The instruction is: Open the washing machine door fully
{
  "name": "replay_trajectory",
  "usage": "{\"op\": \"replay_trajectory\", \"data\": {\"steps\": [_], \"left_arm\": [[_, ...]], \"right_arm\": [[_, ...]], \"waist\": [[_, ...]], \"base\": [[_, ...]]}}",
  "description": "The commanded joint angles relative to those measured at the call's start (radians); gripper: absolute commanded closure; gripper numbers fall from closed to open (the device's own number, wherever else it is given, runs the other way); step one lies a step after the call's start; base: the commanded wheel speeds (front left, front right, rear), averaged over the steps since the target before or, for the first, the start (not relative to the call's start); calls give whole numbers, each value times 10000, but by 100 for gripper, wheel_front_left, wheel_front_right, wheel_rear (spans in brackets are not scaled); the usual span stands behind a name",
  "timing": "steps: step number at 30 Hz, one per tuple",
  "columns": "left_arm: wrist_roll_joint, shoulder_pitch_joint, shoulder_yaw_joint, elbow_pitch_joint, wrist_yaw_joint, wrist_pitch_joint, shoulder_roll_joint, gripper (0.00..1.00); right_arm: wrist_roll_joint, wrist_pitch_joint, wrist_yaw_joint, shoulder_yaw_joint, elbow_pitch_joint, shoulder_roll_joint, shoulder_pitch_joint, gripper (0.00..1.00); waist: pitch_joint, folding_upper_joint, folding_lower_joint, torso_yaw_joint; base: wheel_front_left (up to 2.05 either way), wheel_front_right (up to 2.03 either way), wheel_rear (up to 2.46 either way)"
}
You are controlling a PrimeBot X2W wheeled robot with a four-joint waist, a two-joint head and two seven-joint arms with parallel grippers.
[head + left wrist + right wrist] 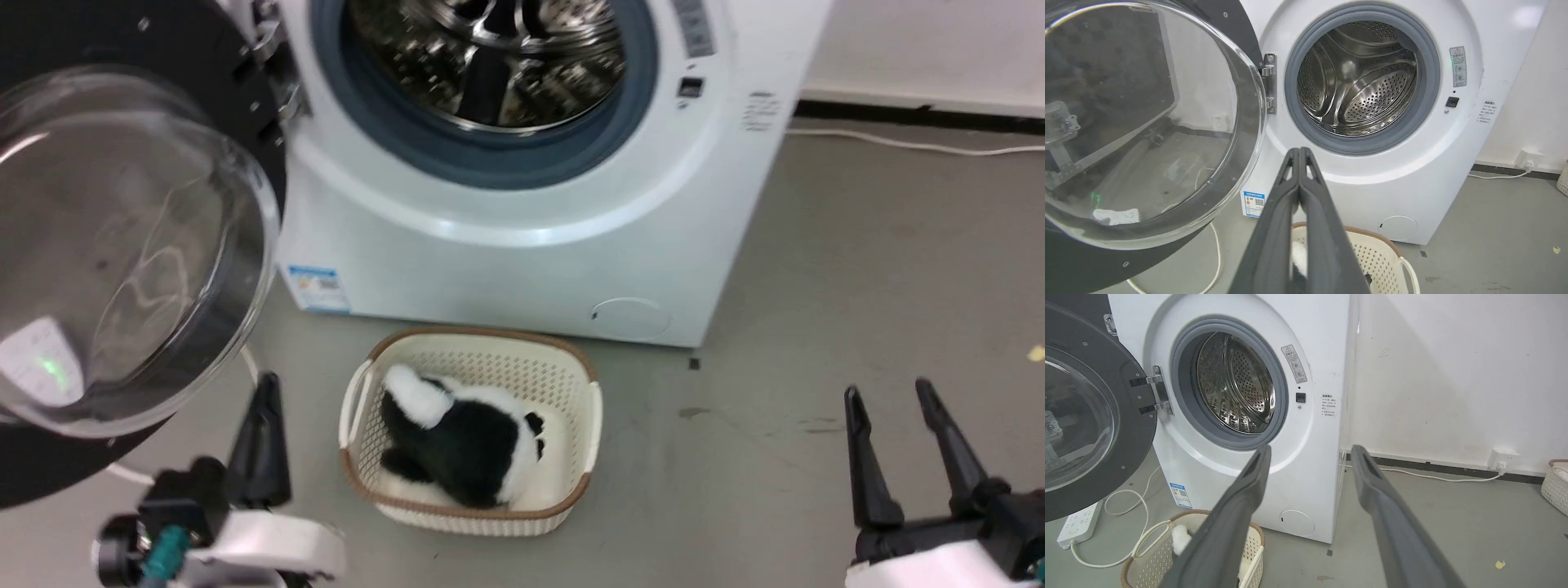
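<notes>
- Washing machine door (122, 245) is swung wide out to the robot's left. It hangs on its metal hinge (1269, 83) at the left edge of the opening.
- The door's inner face points toward the robot: a black disc with the clear glass bowl bulging out.
- Steel drum (490, 57) and its grey gasket are fully exposed.
- Left gripper (268, 388): fingers pressed together with nothing between them. It sits low, near the door's lower right rim and not touching it.
- Right gripper (887, 390): fingers spread wide and empty, over bare floor (816, 286) to the right of the washing machine (522, 261), well apart from the door.
- A cream laundry basket (473, 359) sits on the floor just in front of the machine, with a black-and-white plush toy (465, 441) lying in it.
- A white power strip (1079, 524) and its looped cable lie on the floor under the open door.
</notes>
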Motion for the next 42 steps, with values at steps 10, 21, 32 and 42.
{"op": "replay_trajectory", "data": {"steps": [10, 21, 32, 42], "left_arm": [[528, 1087, -440, -149, 78, -54, -626, 100], [1003, 1311, -840, 189, 153, -54, -780, 0], [1157, 1211, -927, 195, 190, -55, -818, 0], [1155, 1138, -906, 159, 161, -55, -835, 0]], "right_arm": [[3, -42, 8, 57, 258, 53, 691, 0], [118, -42, 8, 155, 491, 54, 735, 0], [180, -43, 8, 188, 539, 54, 701, 0], [230, -43, 8, 210, 542, 54, 674, 0]], "waist": [[-663, 0, 2, -590], [-793, 0, 2, -574], [-779, 0, 2, -511], [-778, 0, 2, -500]], "base": [[0, 0, 0], [0, 0, 0], [0, 0, 0], [0, 0, 0]]}}
